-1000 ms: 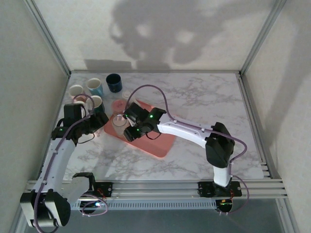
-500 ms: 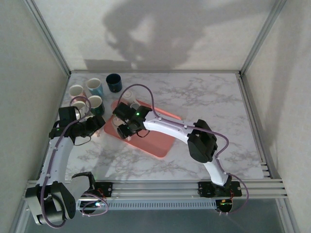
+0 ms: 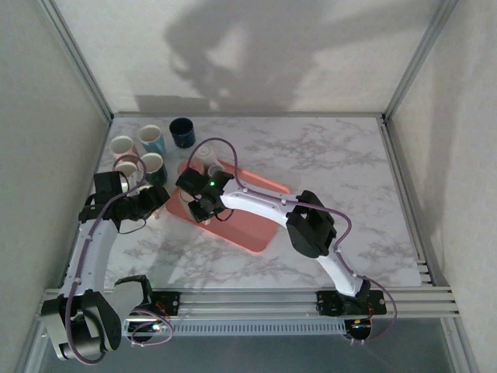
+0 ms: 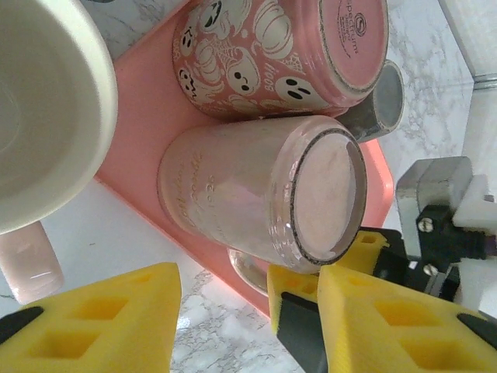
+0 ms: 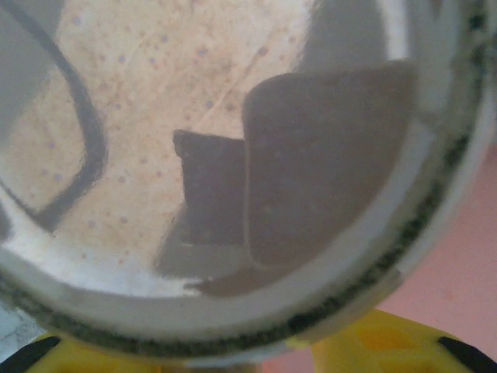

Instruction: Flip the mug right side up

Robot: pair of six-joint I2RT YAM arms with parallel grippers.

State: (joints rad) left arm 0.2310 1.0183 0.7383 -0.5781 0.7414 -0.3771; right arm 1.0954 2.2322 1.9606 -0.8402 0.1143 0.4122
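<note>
Nothing of the turning is done yet: the pale pink mug (image 4: 248, 194) stands base-up at the near left end of the pink tray (image 4: 147, 101), just beside a 2nd upturned mug printed with ghosts (image 4: 264, 54). Gripping, lifting and flipping all remain. The right pincer (image 3: 196, 207) hangs low over the pale mug, its fingers spread wide at the base; whether they touch it I cannot tell. The left pincer (image 3: 151, 203), just left of the tray over the table (image 3: 342, 163), is spread apart and holds nothing.
</note>
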